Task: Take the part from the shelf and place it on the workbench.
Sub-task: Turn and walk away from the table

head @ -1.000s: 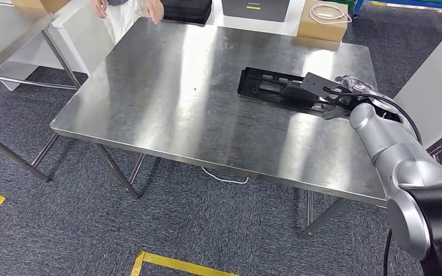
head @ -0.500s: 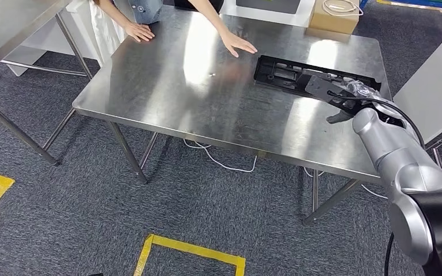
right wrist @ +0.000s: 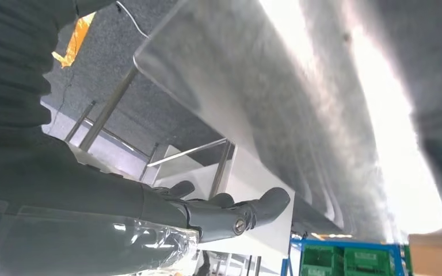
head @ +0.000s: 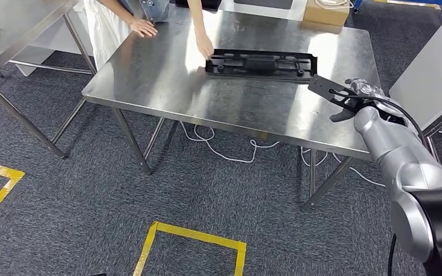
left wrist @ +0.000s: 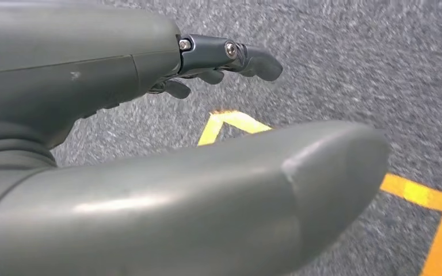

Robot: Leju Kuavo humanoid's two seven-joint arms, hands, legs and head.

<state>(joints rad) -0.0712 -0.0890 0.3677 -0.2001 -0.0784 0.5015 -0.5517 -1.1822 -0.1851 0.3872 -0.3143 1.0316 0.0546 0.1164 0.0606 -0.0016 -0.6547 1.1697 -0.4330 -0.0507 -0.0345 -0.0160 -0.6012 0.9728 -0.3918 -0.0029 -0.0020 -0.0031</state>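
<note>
The long black part (head: 262, 63) lies flat on the steel workbench (head: 247, 109), toward its far side. A person's hand (head: 206, 46) touches the part's left end, and their other hand (head: 144, 27) rests on the far left corner. My right hand (head: 354, 98) hovers by the bench's right edge, apart from the part, fingers spread and holding nothing. The right wrist view shows that hand (right wrist: 218, 215) with extended fingers beside the bench top (right wrist: 276, 103). My left hand (left wrist: 218, 57) hangs over the carpet, holding nothing.
A cardboard box (head: 324, 10) sits at the bench's far edge. Another steel table (head: 11, 23) stands at the left and a white panel (head: 431, 69) at the right. A white cable (head: 230, 152) lies under the bench. Yellow tape (head: 195, 238) marks the floor.
My right hand stayed open by the bench's right edge. A person's hand reached in and slid the part leftward along the bench. The camera also shifted.
</note>
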